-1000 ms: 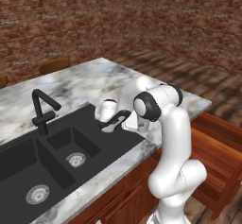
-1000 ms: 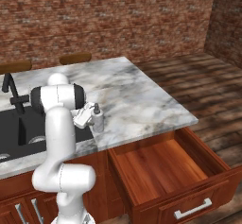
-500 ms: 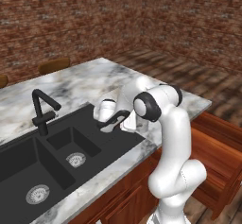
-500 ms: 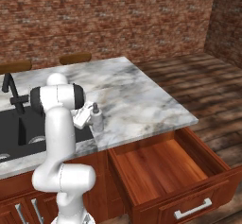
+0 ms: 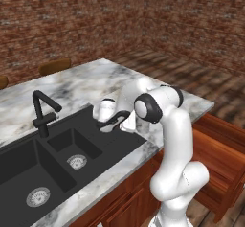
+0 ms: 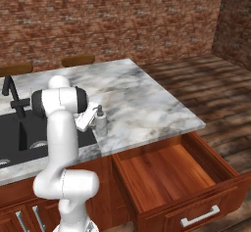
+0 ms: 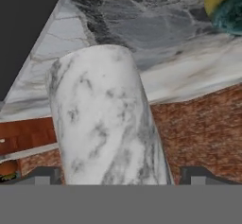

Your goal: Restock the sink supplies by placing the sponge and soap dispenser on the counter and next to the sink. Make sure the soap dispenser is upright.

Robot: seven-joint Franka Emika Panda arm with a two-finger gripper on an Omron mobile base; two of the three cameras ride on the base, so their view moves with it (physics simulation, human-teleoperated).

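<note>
Soap dispenser [image 6: 101, 121] upright on the table [image 6: 142, 104], mid-left of the right base frame, just beside the sink [image 5: 57, 159] rim near the front edge. Pincer [image 7: 118, 173] released, tips wide either side. Sponge [image 7: 226, 3] upper right, hand view.

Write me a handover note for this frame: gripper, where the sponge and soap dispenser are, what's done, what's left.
Gripper: open, jaws spread on either side of the soap dispenser, not clamping it.
Soap dispenser: upright on the counter, just past the right edge of the sink.
Sponge: on the counter close to the dispenser, seen at the edge of the hand view.
Done: both items appear placed beside the sink, dispenser upright.
Left: back the gripper off without tipping the dispenser. The open drawer under the counter probably wants closing.
</note>
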